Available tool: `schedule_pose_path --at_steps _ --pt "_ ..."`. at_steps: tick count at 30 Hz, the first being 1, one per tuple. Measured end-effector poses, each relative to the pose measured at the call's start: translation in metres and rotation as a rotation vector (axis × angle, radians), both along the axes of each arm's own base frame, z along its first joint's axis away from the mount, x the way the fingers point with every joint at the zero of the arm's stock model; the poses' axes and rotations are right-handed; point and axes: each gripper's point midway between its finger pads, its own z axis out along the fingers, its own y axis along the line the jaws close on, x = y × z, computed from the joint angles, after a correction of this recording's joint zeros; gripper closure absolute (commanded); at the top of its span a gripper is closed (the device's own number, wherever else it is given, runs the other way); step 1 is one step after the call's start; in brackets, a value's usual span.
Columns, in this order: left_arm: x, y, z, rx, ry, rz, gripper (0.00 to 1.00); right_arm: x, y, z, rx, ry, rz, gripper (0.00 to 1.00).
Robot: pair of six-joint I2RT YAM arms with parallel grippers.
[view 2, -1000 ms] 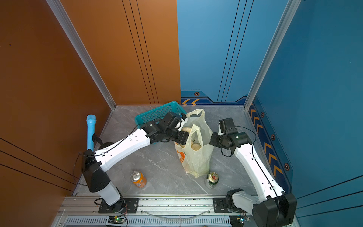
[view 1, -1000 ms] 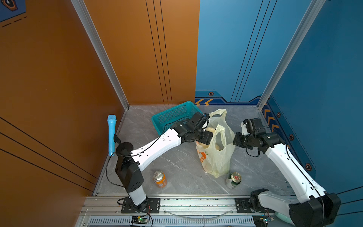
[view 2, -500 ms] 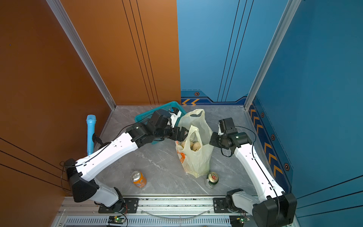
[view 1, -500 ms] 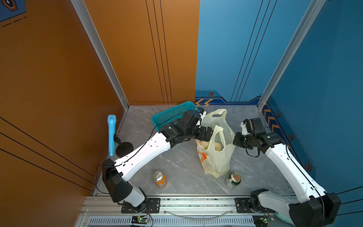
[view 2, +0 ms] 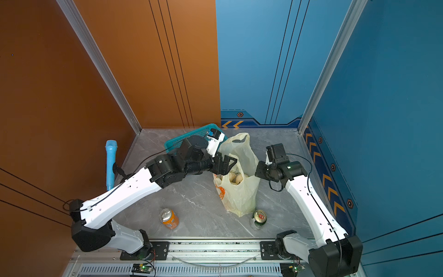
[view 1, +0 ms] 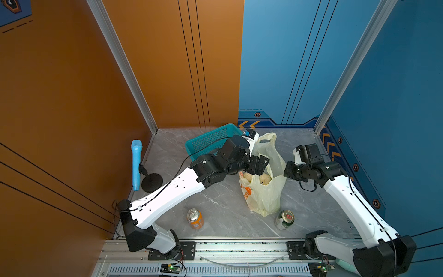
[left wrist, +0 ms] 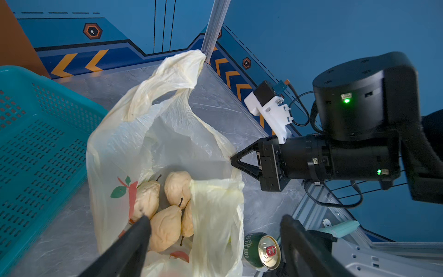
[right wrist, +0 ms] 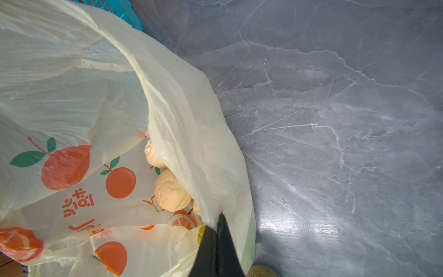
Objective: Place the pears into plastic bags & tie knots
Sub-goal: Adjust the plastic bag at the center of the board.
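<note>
Pears (left wrist: 165, 230) are seen inside the bag (view 1: 263, 196), which stands on the desk (view 1: 215, 199) between the arms. Its rim is pinched by the closed right jaws. The left jaws are spread wide at its mouth, gripping nothing. No knot is tied yet.

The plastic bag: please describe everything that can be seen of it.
The plastic bag is thin, translucent, pale yellow film with orange fruit prints and two loop handles. It stands upright and open on the grey table, beside the teal basket. Cream pears lie inside. The right gripper has its jaws shut on the rim at one side. The left gripper has its jaws open on either side of one handle, not closed on it.
</note>
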Motion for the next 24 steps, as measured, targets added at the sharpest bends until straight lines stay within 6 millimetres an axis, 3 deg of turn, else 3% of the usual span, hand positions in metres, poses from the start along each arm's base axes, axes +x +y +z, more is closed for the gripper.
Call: schedule_pose_path --at_steps 4,6,10,15,18,21,24 --pt "0.007 -0.012 -0.020 0.031 0.029 -0.008 0.36 0.001 0.001 0.003 0.004 -0.008 0.000 1.00" --pt "0.008 -0.019 -0.025 0.027 0.038 -0.023 0.46 0.001 0.002 0.004 0.004 -0.010 0.002 1.00" --pt "0.010 -0.028 -0.016 -0.030 0.031 -0.051 0.71 0.000 0.003 0.005 0.005 -0.011 0.006 1.00" --pt "0.011 -0.034 -0.004 -0.079 0.010 -0.078 0.92 0.002 0.003 0.009 0.007 -0.023 0.006 1.00" --pt "0.010 -0.035 -0.002 -0.090 0.007 -0.090 0.95 0.009 0.005 0.023 0.014 -0.055 0.008 0.80" --pt "0.009 -0.037 0.000 -0.098 0.007 -0.099 0.95 0.024 0.010 0.050 0.023 -0.118 0.026 0.55" --pt "0.009 -0.037 0.000 -0.099 0.008 -0.103 0.95 0.045 0.018 0.083 0.038 -0.211 0.060 0.39"
